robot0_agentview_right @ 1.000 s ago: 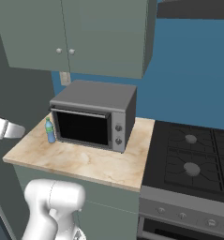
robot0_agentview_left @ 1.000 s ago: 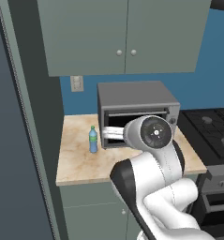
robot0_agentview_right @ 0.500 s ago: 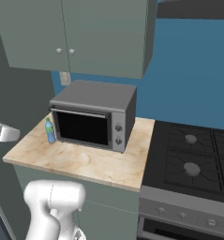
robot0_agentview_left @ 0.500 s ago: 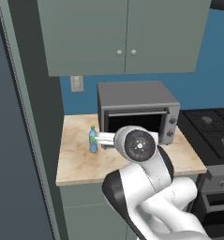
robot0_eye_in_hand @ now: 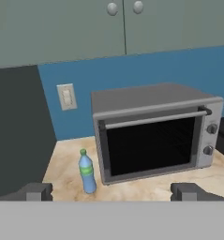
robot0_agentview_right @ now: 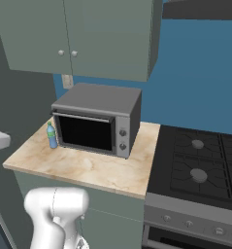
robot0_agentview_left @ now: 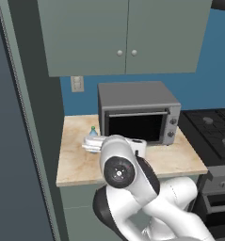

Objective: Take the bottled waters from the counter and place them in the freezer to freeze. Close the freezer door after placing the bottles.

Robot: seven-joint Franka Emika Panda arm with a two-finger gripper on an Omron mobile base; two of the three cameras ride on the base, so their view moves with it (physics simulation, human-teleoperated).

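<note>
A light blue bottled water [robot0_eye_in_hand: 87, 172] with a green label and cap stands upright on the beige counter [robot0_eye_in_hand: 66, 161], just left of the toaster oven. In the hand view my gripper [robot0_eye_in_hand: 112, 192] looks at it from a short way off. Its fingertips [robot0_eye_in_hand: 36, 191] are spread wide, with nothing between them. In the left base view the white hand [robot0_agentview_left: 92, 142] covers most of the bottled water [robot0_agentview_left: 92, 128], so only the green cap and the blue upper part show. The right base view has the bottled water [robot0_agentview_right: 51, 136] at the counter's [robot0_agentview_right: 88, 168] left end. The dark grey freezer [robot0_agentview_left: 15, 141] rises left of the counter.
A grey toaster oven [robot0_agentview_right: 95, 119] takes up the counter's middle. Grey-green wall cabinets [robot0_agentview_left: 123, 35] hang above it. A black stove top [robot0_agentview_right: 200, 165] adjoins the counter on the right. A wall switch [robot0_eye_in_hand: 66, 96] sits on the blue backsplash.
The arm has swung left and dropped lower, carrying the hand leftward in front of the bottle. The bottle has not moved and the gripper stays open.
</note>
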